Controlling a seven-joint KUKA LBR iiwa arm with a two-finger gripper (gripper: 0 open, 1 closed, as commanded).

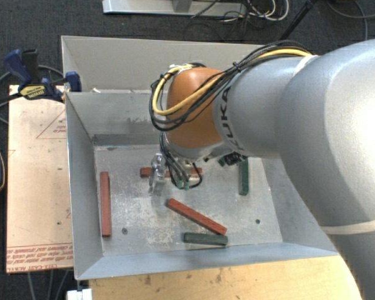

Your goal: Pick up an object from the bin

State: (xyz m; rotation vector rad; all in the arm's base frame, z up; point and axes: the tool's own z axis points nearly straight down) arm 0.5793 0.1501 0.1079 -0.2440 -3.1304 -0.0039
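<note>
A short red-brown bar (145, 172) lies flat in the middle of the bin (81, 167), its right part hidden by the claw (157, 177), which sits low right over it. Whether the claw is apart or together cannot be told. Just in front lies a slanted red bar (195, 216), and beyond that a dark green bar (204, 239) near the front wall. Another green bar (243, 179) lies to the right, and a long red bar (104, 204) lies along the left wall.

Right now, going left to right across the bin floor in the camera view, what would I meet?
long red stick by the left wall → claw → slanted red stick → green stick toward the right
</note>
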